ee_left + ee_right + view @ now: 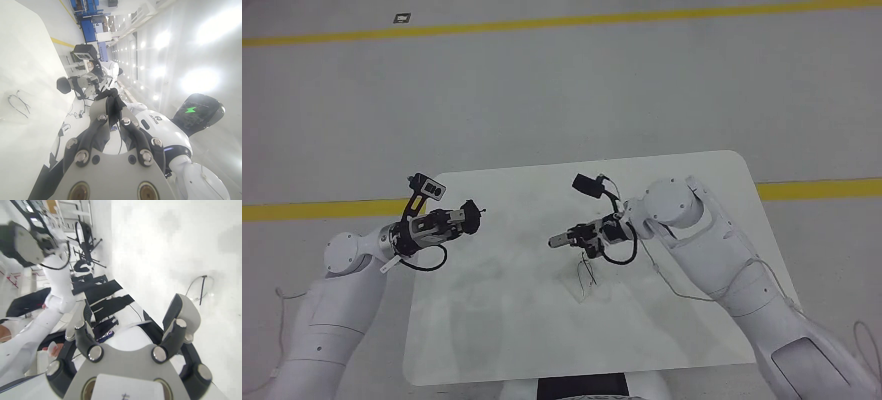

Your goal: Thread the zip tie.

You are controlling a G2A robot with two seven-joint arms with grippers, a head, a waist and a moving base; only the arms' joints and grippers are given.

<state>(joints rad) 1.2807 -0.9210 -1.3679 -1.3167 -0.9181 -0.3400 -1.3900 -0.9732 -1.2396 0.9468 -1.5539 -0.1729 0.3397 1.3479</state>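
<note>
Thin black zip ties (587,272) lie looped on the white table (542,340), just in front of the right gripper (560,240). In the right wrist view that gripper (132,311) is open and holds nothing, and one looped zip tie (202,289) lies on the table beyond its fingers. The left gripper (470,214) hovers over the table's left part, well away from the ties. Its jaws (113,97) are pressed together. A thin dark strand runs between the fingers; I cannot tell what it is. The left wrist view also shows the zip ties (19,105) and the right gripper (63,85) farther off.
The table has rounded corners, and its near edge (542,378) lies close to the robot. Yellow floor lines (302,210) run behind it. Bare table surface lies between the two grippers.
</note>
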